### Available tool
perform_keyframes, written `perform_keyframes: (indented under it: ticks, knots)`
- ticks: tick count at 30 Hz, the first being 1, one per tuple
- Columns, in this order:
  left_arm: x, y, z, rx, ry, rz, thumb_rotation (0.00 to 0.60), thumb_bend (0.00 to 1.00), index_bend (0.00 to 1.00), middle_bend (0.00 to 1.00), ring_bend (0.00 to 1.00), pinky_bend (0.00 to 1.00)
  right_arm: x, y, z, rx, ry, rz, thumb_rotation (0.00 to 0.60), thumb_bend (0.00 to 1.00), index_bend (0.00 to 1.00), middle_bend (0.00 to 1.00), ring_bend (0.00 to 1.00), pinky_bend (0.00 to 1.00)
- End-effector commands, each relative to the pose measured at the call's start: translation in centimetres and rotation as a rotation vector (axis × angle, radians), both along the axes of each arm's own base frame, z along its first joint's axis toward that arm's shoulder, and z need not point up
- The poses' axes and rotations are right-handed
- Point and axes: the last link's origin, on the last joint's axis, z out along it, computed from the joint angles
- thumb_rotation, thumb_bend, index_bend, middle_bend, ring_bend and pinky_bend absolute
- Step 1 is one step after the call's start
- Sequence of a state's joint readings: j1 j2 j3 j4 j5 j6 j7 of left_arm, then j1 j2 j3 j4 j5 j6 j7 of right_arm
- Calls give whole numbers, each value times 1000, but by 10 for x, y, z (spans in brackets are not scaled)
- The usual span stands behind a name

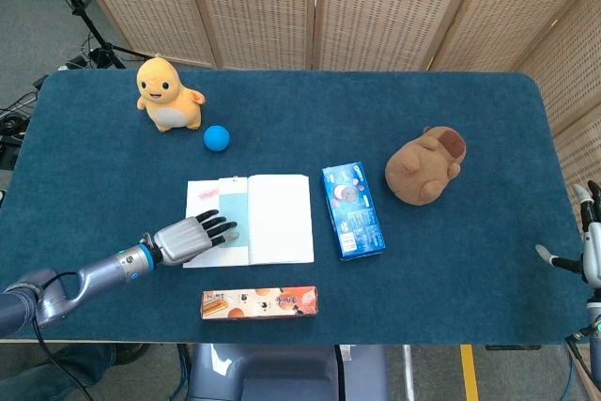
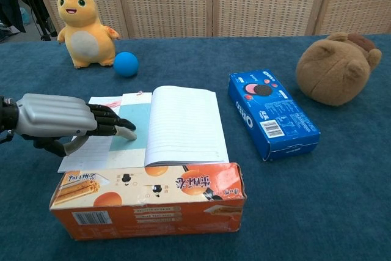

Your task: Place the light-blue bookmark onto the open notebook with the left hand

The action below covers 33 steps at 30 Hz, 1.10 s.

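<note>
We're looking down on a dark blue worktop [image 1: 470,260], and at the far left stands a yellow plush toy [image 1: 166,93], upright and facing us. Just beside it lies a small blue ball [image 1: 217,138]. Near the middle we see a blue cookie box [image 1: 352,209] lying flat, its long side running away from us. Over to the right, a brown plush bear [image 1: 425,164] lies on the cloth, a small gap from the box. At the near edge lies an orange snack box [image 2: 146,200], lengthwise. Behind it all we've got woven folding screens [image 1: 319,7].
</note>
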State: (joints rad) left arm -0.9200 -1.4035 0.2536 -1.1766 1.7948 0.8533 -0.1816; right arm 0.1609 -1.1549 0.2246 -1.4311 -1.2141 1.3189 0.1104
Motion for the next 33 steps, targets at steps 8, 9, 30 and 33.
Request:
perform_keyframes:
  ticks: [8,9,30,33]
  knots:
    - [2,-1,-3,-5,-7,1,600,1000,0,0,0,0,0,0,1,-1,-3,0,600,0,0,0,0,0]
    - [2,-1,-3,-4,-7,0,600,1000,0,0,0,0,-1,0,1,-1,-4,0,600,0,0,0,0,0]
    - [5,-6,6,13,-67,-29,600,1000,0,0,0,0,0,2,3,-2,-11,7,600,0,0,0,0,0]
    - [4,-6,16,33,-95,-27,600,1000,0,0,0,0,1,2,2,3,-10,11,600,0,0,0,0,0]
